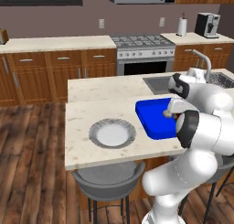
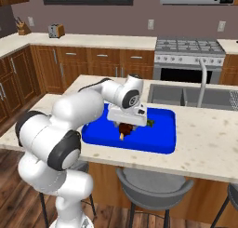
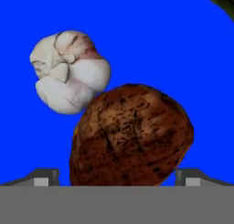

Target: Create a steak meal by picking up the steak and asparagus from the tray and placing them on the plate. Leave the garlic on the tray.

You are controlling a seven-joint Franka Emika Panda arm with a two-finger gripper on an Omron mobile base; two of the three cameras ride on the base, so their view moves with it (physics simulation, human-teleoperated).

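The blue tray (image 2: pixel 158 139) lies on the island counter beside the sink. On it sits the steak (image 3: pixel 132 136), a dark brown chunk, its tan bone (image 2: pixel 122 137) pointing toward the counter's near edge. My gripper (image 3: pixel 117 177) hangs straight over the steak, open, one fingertip (image 3: pixel 45 176) on each side of the meat. The pale garlic (image 3: pixel 68 72) rests against the steak's far side. A corner of the green asparagus (image 3: pixel 224 1) shows at the upper right, and it lies just right of my hand (image 2: pixel 150 123). The plate (image 1: pixel 96 127) stands bare, left of the tray (image 1: pixel 153 125).
A sink (image 2: pixel 186 96) with a tall faucet (image 2: pixel 203 83) lies behind the tray. Grey stools (image 2: pixel 153 185) stand under the counter's near edge. Bare counter (image 1: pixel 132 111) separates plate and tray. My own arm blocks the tray's right part in the left base view.
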